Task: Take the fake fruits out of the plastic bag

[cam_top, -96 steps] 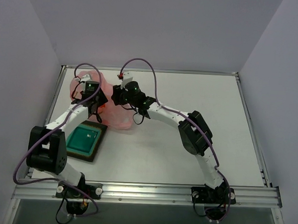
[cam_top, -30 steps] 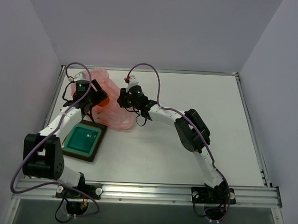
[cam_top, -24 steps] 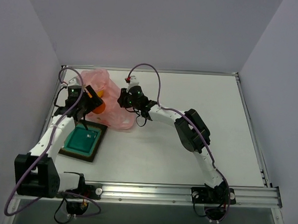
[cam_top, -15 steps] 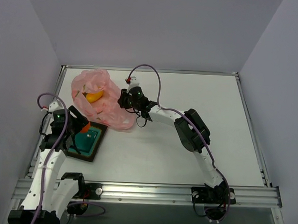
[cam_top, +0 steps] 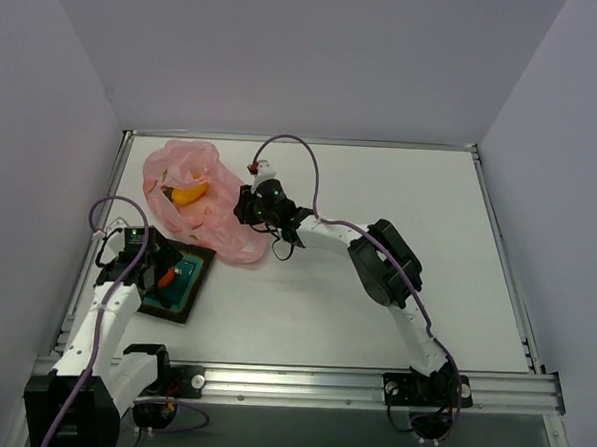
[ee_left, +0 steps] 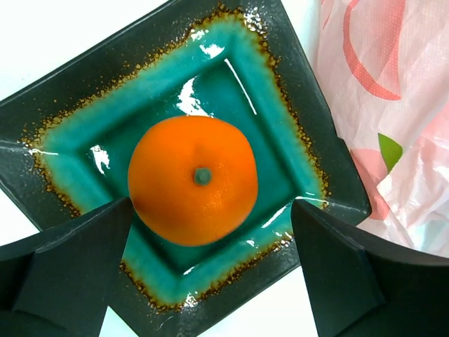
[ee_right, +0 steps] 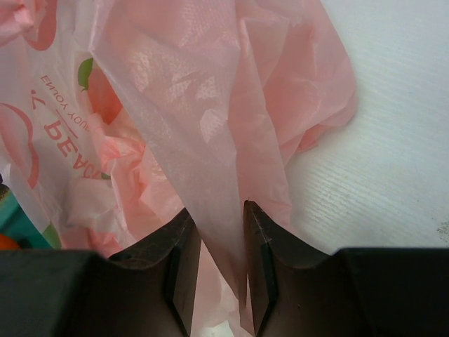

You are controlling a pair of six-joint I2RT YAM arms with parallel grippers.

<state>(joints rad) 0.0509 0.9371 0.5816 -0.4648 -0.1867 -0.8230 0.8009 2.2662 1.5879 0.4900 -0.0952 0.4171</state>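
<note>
Now, report the left gripper (ee_left: 210, 270) status and load position. (Operator)

Left gripper: fingers (ee_left: 70, 267) spread wide, nothing clamped. It hangs directly above the tray (ee_left: 295, 49). The round orange fruit (ee_left: 193, 179) rests in the centre of the tray's teal well, stem dimple facing up, between the 2 fingertips. Whether the finger at 8 o'clock touches the fruit cannot be determined. (Inspector)

Confirm tray location relative to the plastic bag (cam_top: 214, 219). (Operator)

Top view: the tray (cam_top: 193, 290) lies on the white table (cam_top: 399, 209) at 7 o'clock of the plastic bag, their edges just beside each other. Left wrist view: the pink film (ee_left: 393, 119) borders the tray from 1 to 4 o'clock. (Inspector)

Report the right gripper (ee_right: 219, 217). (Operator)

Right gripper: the 2 fingers (ee_right: 184, 242) are drawn nearly together and pinch a fold of the bag film between them. In the top view this gripper (cam_top: 247, 209) sits at the 3 o'clock edge of the bag. (Inspector)

List contents visible in the bag. (Operator)

1 oval yellow-orange fruit (cam_top: 188, 193) shows through the film, at 9 o'clock of the right gripper. No other content can be identified through the wrinkles. (Inspector)
</note>
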